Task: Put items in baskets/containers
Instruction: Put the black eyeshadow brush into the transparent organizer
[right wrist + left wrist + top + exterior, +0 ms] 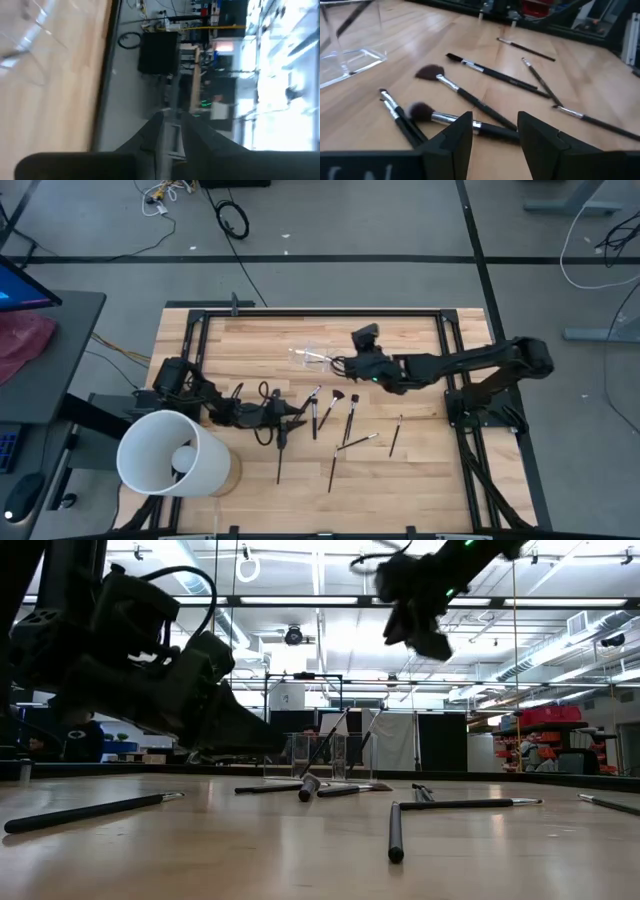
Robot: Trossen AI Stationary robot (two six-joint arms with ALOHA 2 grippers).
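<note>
Several thin dark makeup brushes (pixel 351 416) lie scattered flat on the wooden table. The clear holder (pixel 310 357) stands at the far middle of the table, with at least one brush (pixel 325 745) leaning inside it. My left gripper (pixel 495 132) is low over the near-left brushes and open. A fluffy-tipped brush (pixel 445 118) lies on the wood, its handle running just ahead of the fingertips. My right gripper (pixel 338 365) hovers well above the table right beside the holder (pixel 30 35). Its fingers stand a narrow gap apart with nothing between them.
A large white bucket (pixel 170 452) stands at the near left corner beside my left arm. A black frame (pixel 320 311) borders the table. Bare wood lies along the near edge and at the far right.
</note>
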